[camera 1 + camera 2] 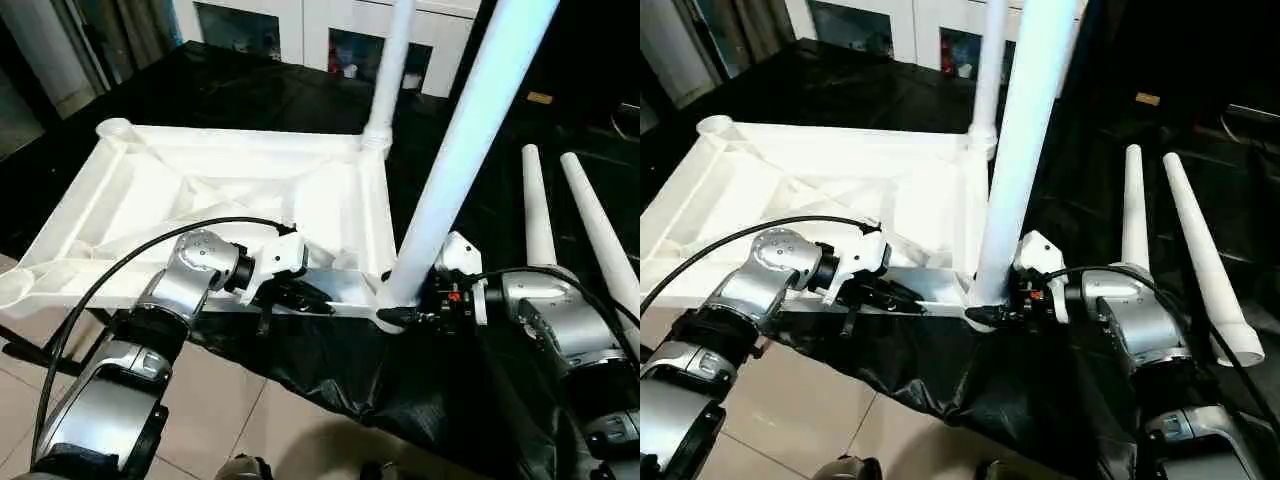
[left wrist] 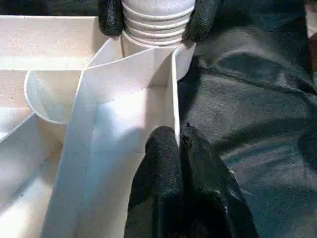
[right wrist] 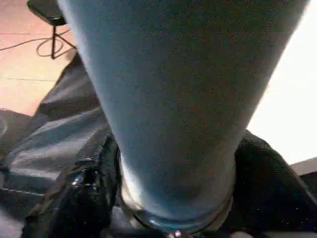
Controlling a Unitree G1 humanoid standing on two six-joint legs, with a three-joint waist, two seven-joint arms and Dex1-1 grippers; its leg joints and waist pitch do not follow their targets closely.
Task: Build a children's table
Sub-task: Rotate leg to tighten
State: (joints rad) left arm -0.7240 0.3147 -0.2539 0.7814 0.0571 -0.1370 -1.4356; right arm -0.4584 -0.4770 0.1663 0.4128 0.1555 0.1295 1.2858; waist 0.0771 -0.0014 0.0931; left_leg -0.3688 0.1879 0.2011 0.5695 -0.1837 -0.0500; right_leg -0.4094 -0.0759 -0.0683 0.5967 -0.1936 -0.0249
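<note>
pale tiled floor (image 1: 230,400), black sheet (image 1: 250,90), white cabinets (image 1: 300,25) behind.

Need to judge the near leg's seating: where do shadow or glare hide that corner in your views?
Left wrist view: collar evenly lit, readable; the left tool shades the tabletop rim beside it. Right wrist view: near leg backlit, its base in deep shadow. Left eye view: the leg's upper part glares white, socket end dim.

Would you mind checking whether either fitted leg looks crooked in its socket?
The near-corner leg leans away from the far leg, which stands about upright. The right tool grips its ridged collar at the socket, so it may not be fully seated. Two spare legs lie on the black sheet.
</note>
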